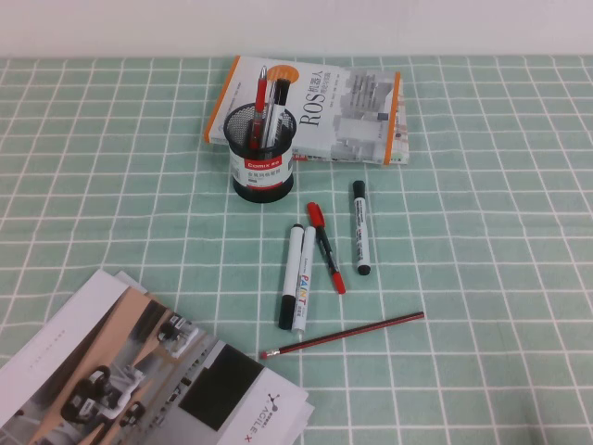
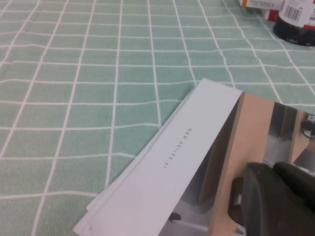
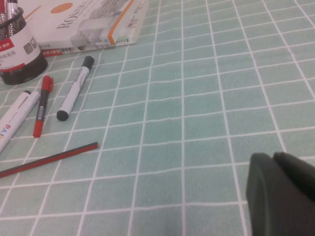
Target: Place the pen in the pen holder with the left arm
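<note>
pen [image 1: 291,275] lying flat on the tabletop [image 1: 482,232], black cap toward the robot, long axis running away toward the holder [image 1: 263,158], touching a lettered marker [image 1: 302,280] alongside. left tool [image 2: 275,196] shut and empty, hovering over a brochure [image 2: 167,162] well short of the pen, which lies ahead and to its right. right tool [image 3: 283,189] low over bare cloth, grip state cannot tell; about as far off. checked green cloth, flat. red pen [image 1: 326,247], black-ended marker [image 1: 359,227] and pencil [image 1: 343,335] crowd near.
</note>
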Robot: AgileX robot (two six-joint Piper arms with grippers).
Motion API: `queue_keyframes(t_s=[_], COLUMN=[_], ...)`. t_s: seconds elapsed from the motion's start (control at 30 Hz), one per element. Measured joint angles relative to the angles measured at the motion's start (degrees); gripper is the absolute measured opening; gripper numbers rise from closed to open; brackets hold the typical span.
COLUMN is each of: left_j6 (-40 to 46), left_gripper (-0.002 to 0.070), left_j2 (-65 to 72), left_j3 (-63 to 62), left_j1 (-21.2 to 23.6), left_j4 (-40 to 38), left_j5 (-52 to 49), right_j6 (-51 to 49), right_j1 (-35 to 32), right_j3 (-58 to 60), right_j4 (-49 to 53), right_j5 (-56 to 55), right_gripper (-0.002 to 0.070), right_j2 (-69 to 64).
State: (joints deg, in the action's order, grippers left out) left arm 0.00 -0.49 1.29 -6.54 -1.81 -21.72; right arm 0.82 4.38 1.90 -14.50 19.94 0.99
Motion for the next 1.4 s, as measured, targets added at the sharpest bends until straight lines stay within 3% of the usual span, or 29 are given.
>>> queue_keyframes(t_s=[0.83, 1.1, 1.4], left_j6=[0.0, -8.6, -8.0], left_gripper=[-0.0003, -0.0003, -0.0003], left_j2=[0.0, 0.0, 0.0], left_j3=[0.1, 0.3, 0.3], left_j1=[0.0, 0.0, 0.0], left_j4=[-0.9, -7.1, -7.6], left_j5=[1.5, 11.7, 22.3], right_j6=[0.0, 0.0, 0.0], right_j1=[0.0, 0.0, 0.0], right_j3=[0.0, 0.0, 0.0], right_j4=[0.0, 0.0, 0.0], right_j5=[0.0, 0.0, 0.0], right_gripper=[-0.0020, -0.0020, -0.0020], right_j2=[0.0, 0.0, 0.0])
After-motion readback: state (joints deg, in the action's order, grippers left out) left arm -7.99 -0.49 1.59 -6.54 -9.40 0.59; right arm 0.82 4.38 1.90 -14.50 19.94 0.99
